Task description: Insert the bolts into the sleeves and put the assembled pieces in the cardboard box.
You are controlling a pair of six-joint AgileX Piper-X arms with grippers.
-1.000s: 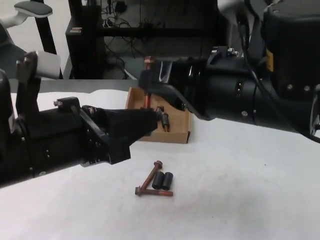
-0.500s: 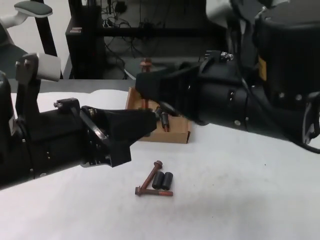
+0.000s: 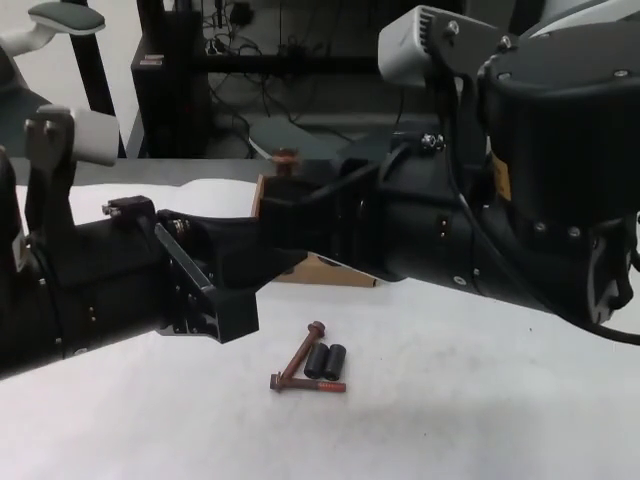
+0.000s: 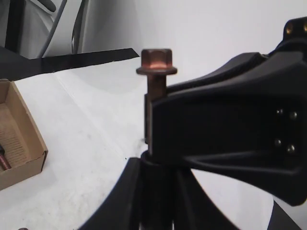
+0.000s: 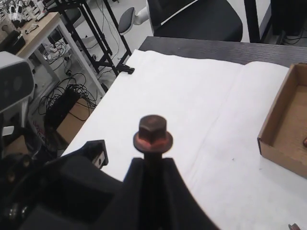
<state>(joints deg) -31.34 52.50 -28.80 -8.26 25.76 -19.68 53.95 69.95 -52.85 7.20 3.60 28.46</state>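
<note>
— How is the bolt [image 4: 158, 60] held?

— It is clamped upright by the right gripper [image 5: 152, 166], gripped just below the head so that the head is left free on top. It is carried above the table [image 3: 480, 400], directly over the left gripper [image 4: 157, 178].

— And the left gripper?

— Its fingers are drawn in on a dark piece, taken to be a sleeve [image 4: 154, 159], which is presented with its opening upward beneath the shank. Whether the shank's tip is already inside cannot be told, since the joint is hidden by the right gripper's fingers.

— Why is the pair held in the air?

— Presumably so that bolt and sleeve can be lined up on one axis, each steadied by one arm. A tilt in either would be expected to jam the entry.

— Where is the rest?

— The cardboard box [image 4: 24, 172] is set at the far side of the table, behind the two grippers, where the finished piece can be dropped. Two loose bolts [image 3: 303, 352] and two loose sleeves [image 3: 317, 360] are left lying together nearer the camera, so two more pairings are judged to remain.
</note>
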